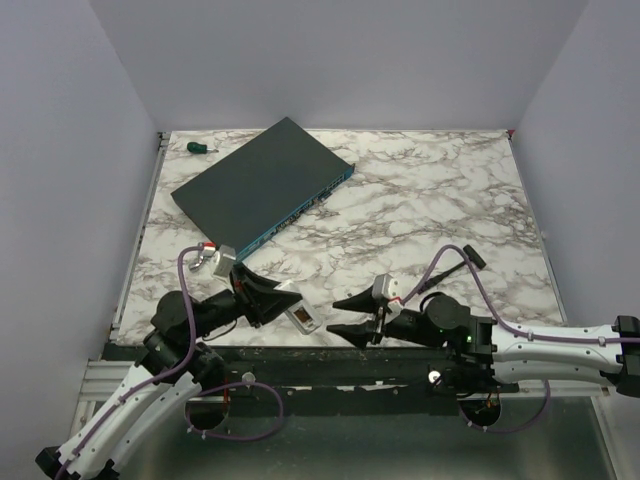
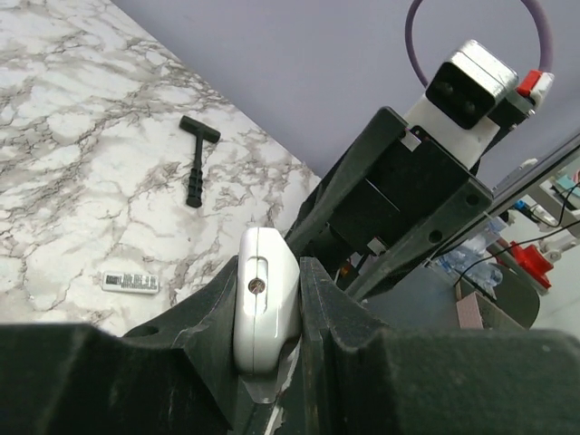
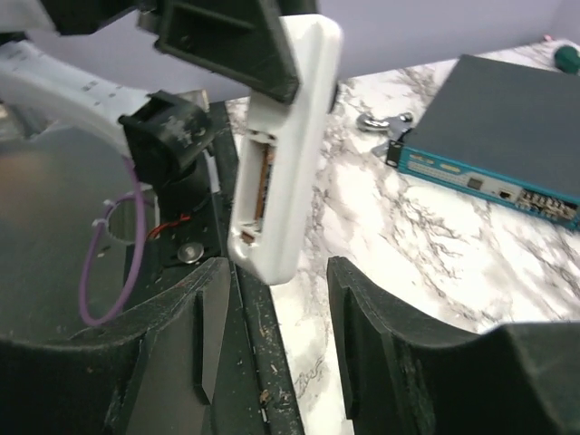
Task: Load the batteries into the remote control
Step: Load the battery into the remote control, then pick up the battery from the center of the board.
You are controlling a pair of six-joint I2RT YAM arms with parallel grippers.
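Observation:
The white remote control (image 1: 303, 318) is clamped between my left gripper's (image 1: 290, 305) fingers at the table's near edge. In the left wrist view the remote (image 2: 263, 304) stands end-on between the shut jaws of the left gripper (image 2: 283, 299). In the right wrist view the remote (image 3: 290, 154) hangs tilted, with its open battery bay (image 3: 258, 181) facing left. My right gripper (image 1: 334, 316) is open and empty, just right of the remote. Its fingertips flank the remote's lower end without touching it, as the right wrist view (image 3: 276, 270) shows. A brown battery is visible in the bay.
A big dark flat box with a blue edge (image 1: 265, 185) lies at the back left and shows in the right wrist view (image 3: 507, 136). A black T-shaped tool (image 1: 455, 262) lies right of centre. A small white marked strip (image 2: 130, 283) lies on the marble. A green-handled item (image 1: 200, 147) sits far back left.

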